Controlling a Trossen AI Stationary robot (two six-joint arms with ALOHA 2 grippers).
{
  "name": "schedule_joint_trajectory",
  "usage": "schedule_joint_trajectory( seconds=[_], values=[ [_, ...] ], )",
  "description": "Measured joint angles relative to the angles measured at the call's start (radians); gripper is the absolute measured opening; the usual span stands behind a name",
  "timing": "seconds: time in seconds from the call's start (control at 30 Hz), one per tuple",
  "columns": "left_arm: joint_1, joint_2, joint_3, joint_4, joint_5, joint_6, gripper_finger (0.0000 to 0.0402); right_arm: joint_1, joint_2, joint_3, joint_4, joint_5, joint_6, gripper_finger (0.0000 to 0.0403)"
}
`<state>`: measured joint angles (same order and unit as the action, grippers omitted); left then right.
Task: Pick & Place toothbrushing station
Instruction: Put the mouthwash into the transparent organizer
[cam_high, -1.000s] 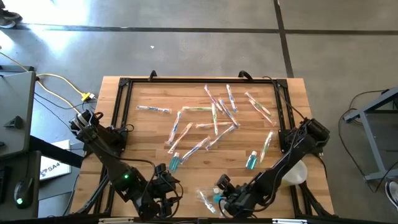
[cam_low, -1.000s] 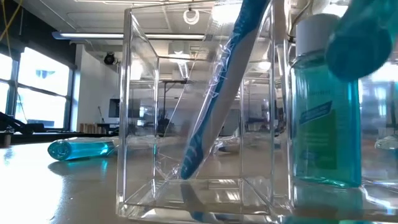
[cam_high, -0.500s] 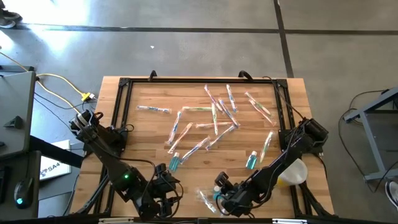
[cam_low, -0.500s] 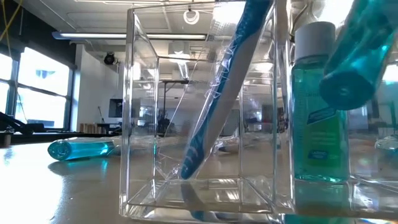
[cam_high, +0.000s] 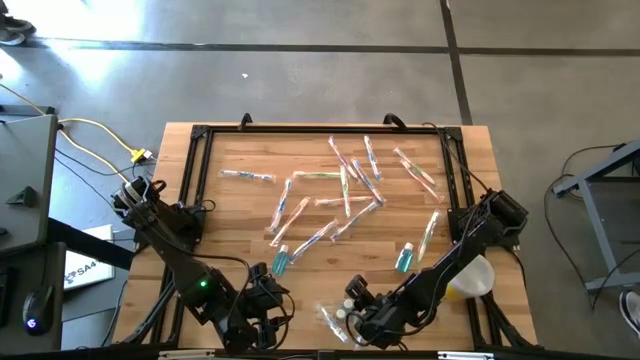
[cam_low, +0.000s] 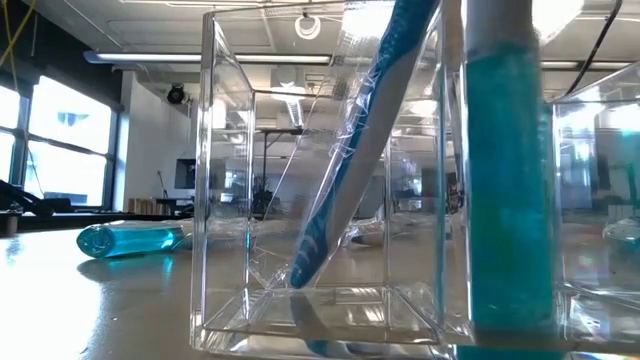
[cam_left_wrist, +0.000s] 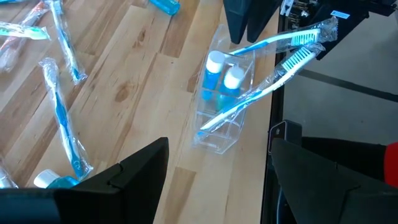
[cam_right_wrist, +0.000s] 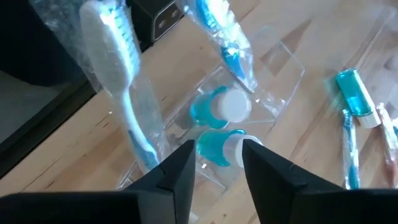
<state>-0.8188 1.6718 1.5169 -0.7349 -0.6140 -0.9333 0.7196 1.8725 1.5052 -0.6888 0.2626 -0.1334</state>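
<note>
Directly beneath the right claw (cam_right_wrist: 214, 163): the clear organizer (cam_left_wrist: 219, 106) at the worktop's (cam_high: 240, 215) near edge, two blue bottles (cam_right_wrist: 221, 111) standing upright in one compartment, a wrapped toothbrush (cam_left_wrist: 264, 93) leaning out of the one on each side. Right claw's fingers parted, straddling the nearer bottle's cap; contact cannot be told. Judged step: releasing the second bottle. Best done by spreading fully, then lifting straight up so neither finger drags the cap or tips the light organizer. Left claw (cam_left_wrist: 214, 180) waits just beside the organizer, spread, empty. Loose brushes and two more bottles lie well beyond. Hard to make out: the organizer's dividers, and whether the bottle sits flat.
</note>
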Motion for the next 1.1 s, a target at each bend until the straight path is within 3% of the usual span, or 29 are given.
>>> schedule_joint_trajectory(
  seconds=[0.1, 0.33, 0.47, 0.63, 0.83, 0.97, 1.1],
  values=[
    [0.000, 0.000, 0.000, 0.000, 0.000, 0.000, 0.0278, 0.001, 0.000, 0.000, 0.002, 0.016, -0.001, 0.0124],
    [0.000, 0.000, 0.000, 0.000, 0.000, 0.000, 0.0278, 0.029, -0.030, 0.022, -0.013, 0.199, 0.004, 0.0124],
    [0.000, 0.000, 0.000, 0.000, 0.000, 0.000, 0.0278, 0.054, -0.072, 0.052, -0.036, 0.272, 0.090, 0.0124],
    [0.000, 0.000, 0.000, 0.000, 0.000, 0.000, 0.0278, 0.063, -0.160, 0.063, -0.167, 0.387, 0.395, 0.0117],
    [0.000, 0.000, -0.001, 0.000, 0.000, -0.014, 0.0278, -0.011, -0.237, 0.063, -0.486, 0.323, 0.947, 0.0113],
    [0.000, 0.000, -0.018, 0.007, 0.001, -0.015, 0.0278, -0.057, -0.240, 0.063, -0.673, 0.294, 1.110, 0.0123],
    [0.000, 0.000, -0.036, 0.009, 0.028, -0.016, 0.0278, -0.115, -0.240, 0.063, -0.723, 0.241, 1.172, 0.0149]
  ],
)
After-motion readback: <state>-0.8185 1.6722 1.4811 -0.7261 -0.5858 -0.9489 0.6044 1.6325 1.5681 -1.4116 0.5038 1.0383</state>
